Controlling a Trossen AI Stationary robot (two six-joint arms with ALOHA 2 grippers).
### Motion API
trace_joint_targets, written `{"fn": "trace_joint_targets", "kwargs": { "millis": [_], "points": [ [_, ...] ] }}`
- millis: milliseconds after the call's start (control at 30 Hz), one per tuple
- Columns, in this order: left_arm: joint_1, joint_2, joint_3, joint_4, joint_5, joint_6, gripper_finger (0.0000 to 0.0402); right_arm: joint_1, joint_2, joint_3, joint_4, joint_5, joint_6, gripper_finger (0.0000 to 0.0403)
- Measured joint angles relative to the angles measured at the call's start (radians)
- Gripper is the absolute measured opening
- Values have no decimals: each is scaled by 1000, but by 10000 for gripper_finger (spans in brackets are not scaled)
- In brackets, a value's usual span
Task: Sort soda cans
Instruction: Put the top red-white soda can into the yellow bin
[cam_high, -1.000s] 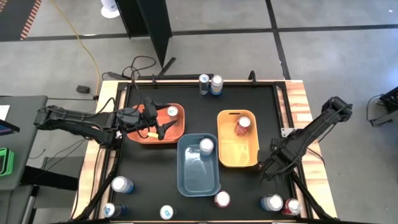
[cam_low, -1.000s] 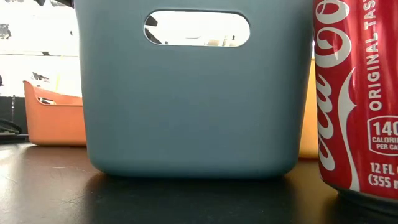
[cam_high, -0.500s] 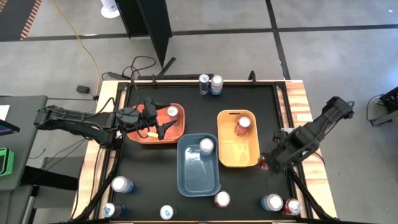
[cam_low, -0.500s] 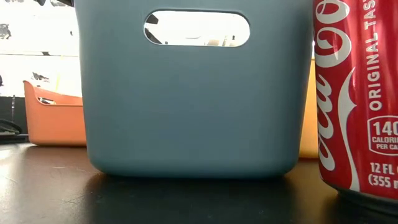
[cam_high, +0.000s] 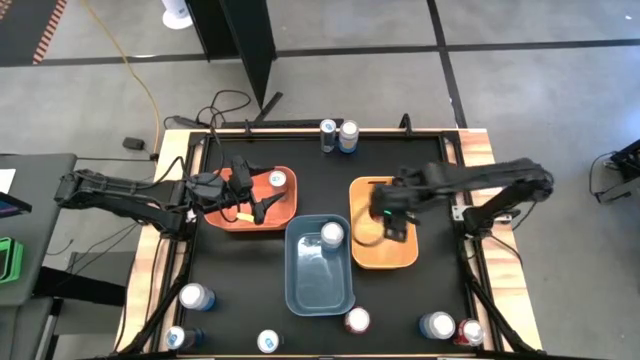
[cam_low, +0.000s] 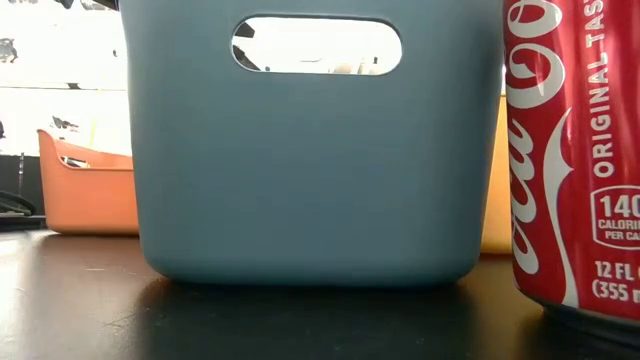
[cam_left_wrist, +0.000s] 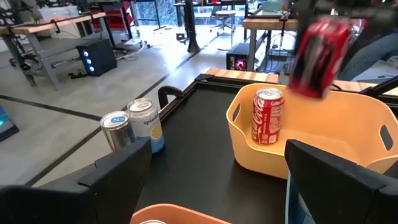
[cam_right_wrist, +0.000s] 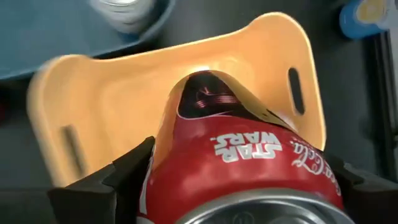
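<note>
My right gripper (cam_high: 385, 215) hangs over the yellow bin (cam_high: 383, 255), shut on a red soda can (cam_right_wrist: 236, 155), which also shows blurred in the left wrist view (cam_left_wrist: 323, 56). Another red can (cam_left_wrist: 267, 116) stands upright in that bin. My left gripper (cam_high: 262, 207) waits open over the orange bin (cam_high: 240, 215), which holds a silver-topped can (cam_high: 277, 179). The blue bin (cam_high: 320, 275) holds one can (cam_high: 331, 234). Loose cans stand at the table's far edge (cam_high: 338, 134) and along its near edge (cam_high: 195, 296), (cam_high: 357, 320), (cam_high: 437, 325). My right gripper pinches the red can's round sides (cam_right_wrist: 155, 180) between its two fingers, near the can's silver-rimmed end (cam_right_wrist: 249, 211). The fingers (cam_right_wrist: 106, 183) come from above, pointing steeply down. The can hangs below them, slightly tilted, lifted clear above the yellow bin's floor.
The three bins stand close together in the table's middle. In the low view the blue bin (cam_low: 310, 150) fills the picture, with a red can (cam_low: 575, 160) close on its right and the orange bin (cam_low: 90, 185) behind. A raised rim (cam_high: 455, 180) runs round the black tabletop.
My right gripper has risen from the table's near right part and swung toward the far left, carrying the red can up and over the yellow bin while tipping more steeply downward. The can is now clear of the table, above the bin.
</note>
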Motion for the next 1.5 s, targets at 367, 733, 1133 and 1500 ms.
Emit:
{"fn": "trace_joint_targets", "kwargs": {
  "millis": [367,733,1133,1500],
  "points": [
    [0,0,0,-10,0,16,366,-176,236,0,104,-42,-259,319],
    [0,0,0,-11,0,19,366,-253,365,0,154,-58,-283,319],
    [0,0,0,-17,1,10,366,-284,381,-40,220,-69,-249,320],
    [0,0,0,-17,1,8,366,-284,379,-116,318,-124,-238,332]
  ]
}}
